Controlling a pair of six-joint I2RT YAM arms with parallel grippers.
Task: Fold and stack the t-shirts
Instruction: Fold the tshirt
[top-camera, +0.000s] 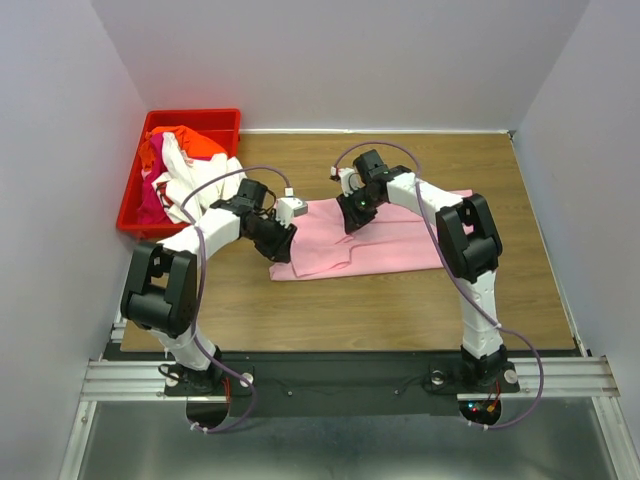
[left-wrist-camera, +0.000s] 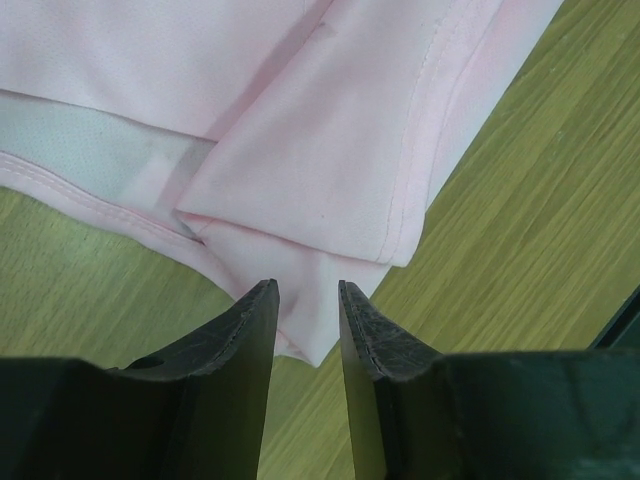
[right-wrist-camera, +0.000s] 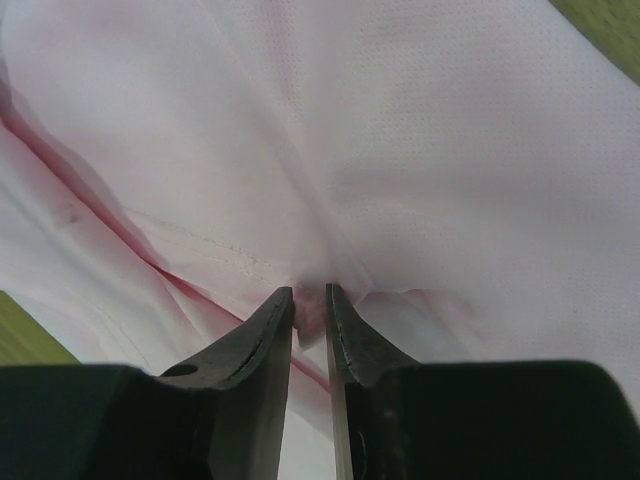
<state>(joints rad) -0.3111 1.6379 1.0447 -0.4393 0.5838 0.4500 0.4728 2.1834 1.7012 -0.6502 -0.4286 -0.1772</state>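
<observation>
Left gripper (left-wrist-camera: 308, 290) straddles the near left corner of the pink shirt (top-camera: 400, 238), which lies spread mid-table (top-camera: 400, 305). Right gripper (right-wrist-camera: 310, 292) is part open at its middle. Other shirts (top-camera: 185, 165) are heaped in the red bin (top-camera: 195, 114), far left.

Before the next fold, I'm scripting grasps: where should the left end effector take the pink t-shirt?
Pinch the layered corner of the pink t-shirt nearest the left end effector, coming from the shirt's left edge, low over the table. That corner juts onto bare wood, so one finger should pass each side.
</observation>
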